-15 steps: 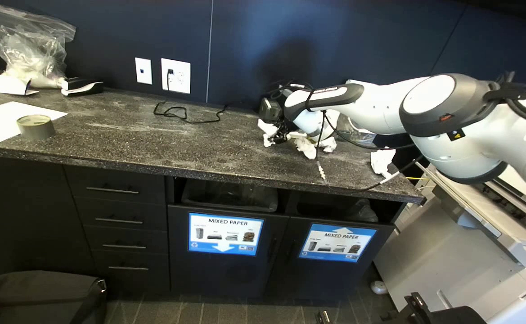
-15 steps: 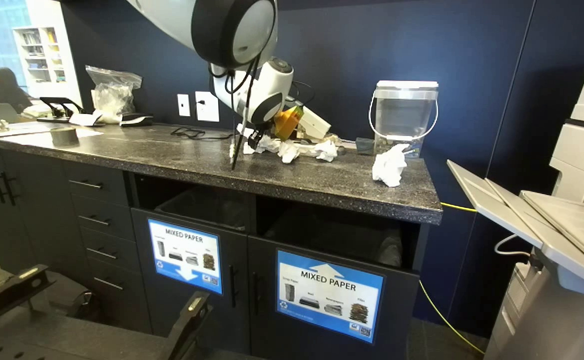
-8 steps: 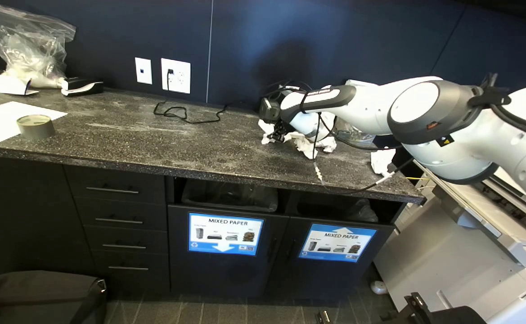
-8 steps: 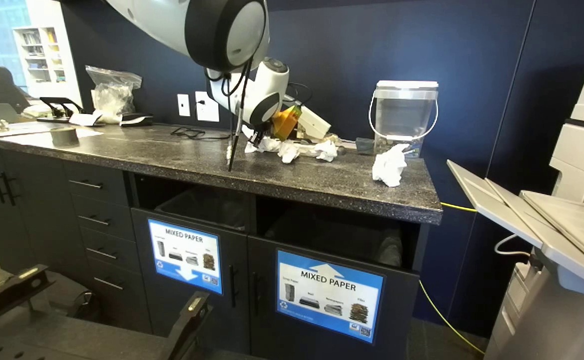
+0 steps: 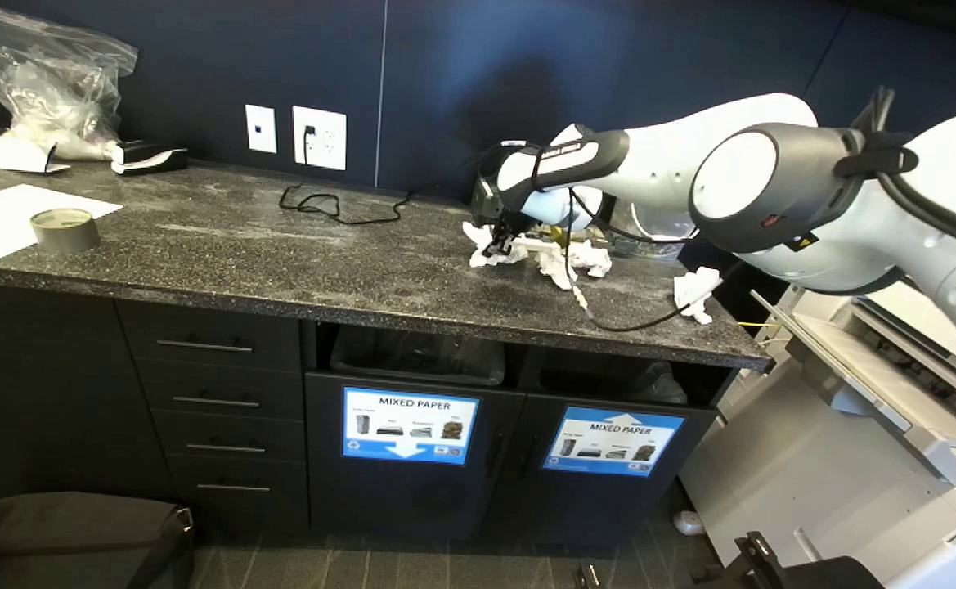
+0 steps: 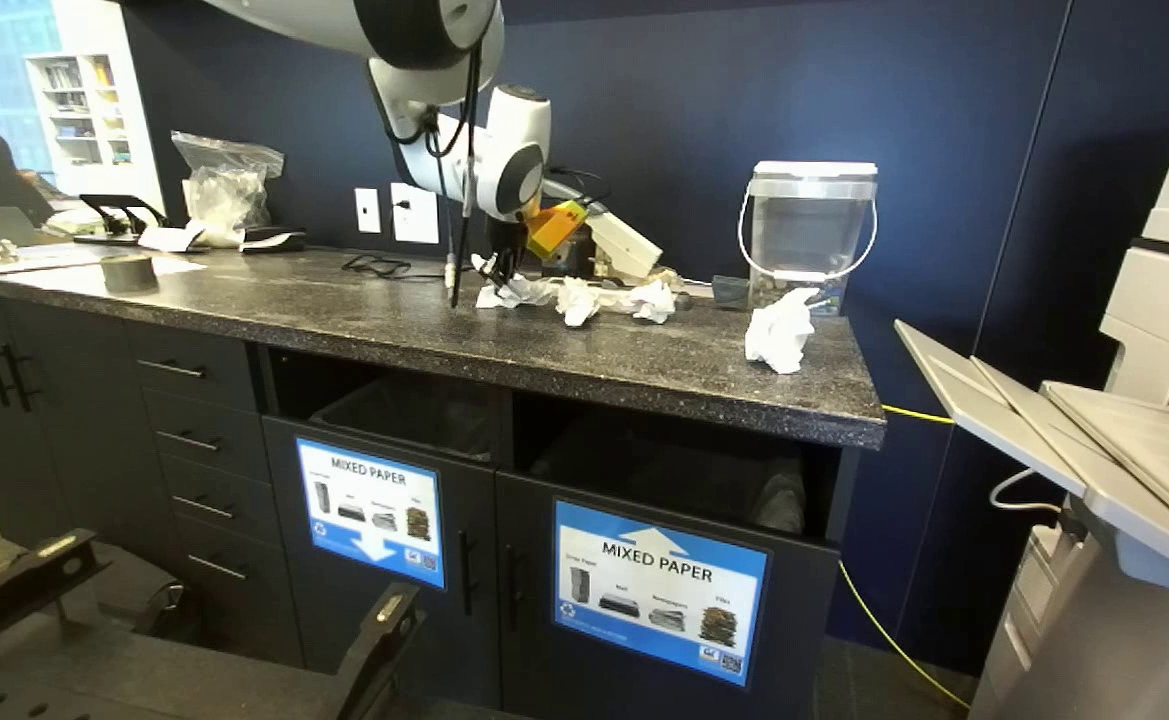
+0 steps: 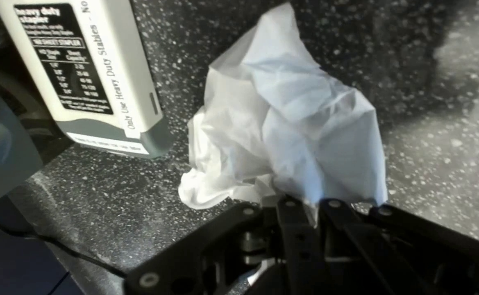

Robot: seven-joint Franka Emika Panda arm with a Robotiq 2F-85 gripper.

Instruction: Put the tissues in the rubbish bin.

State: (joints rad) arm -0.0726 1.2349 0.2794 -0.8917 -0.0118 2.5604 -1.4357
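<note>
Tissues (image 6: pixel 576 303): crumpled white wads on the dark speckled bench (image 6: pixel 344 308).
Rubbish bin (image 6: pixel 659 485): near, beneath the bench lip; right-hand slot judged the one meant. Paper wants pushing inward there, under the overhang, before release.
Lone wad (image 6: pixel 781 335): right end of the bench, well apart from the rest.
Middle wads (image 6: pixel 652 300): farther left, in a loose row.
Loose cable (image 5: pixel 581 298): hangs from the arm (image 5: pixel 756 176) on the near side of the row; apt to sweep paper aside, so travel slowly.
Leftmost wad (image 7: pixel 292 119): end of the row, apparently resting on the bench.
Pincer (image 7: pixel 311 207): clenched on this wad's edge, most of the paper standing beyond its tips. Step in hand, as judged: the grasp. Best raised straight and unhurried, hold tight, since so shallow a bite may slip or tear.
Stapler (image 7: pixel 96 69): far, just beside the wad but apart; draw the paper nearward to clear it.
</note>
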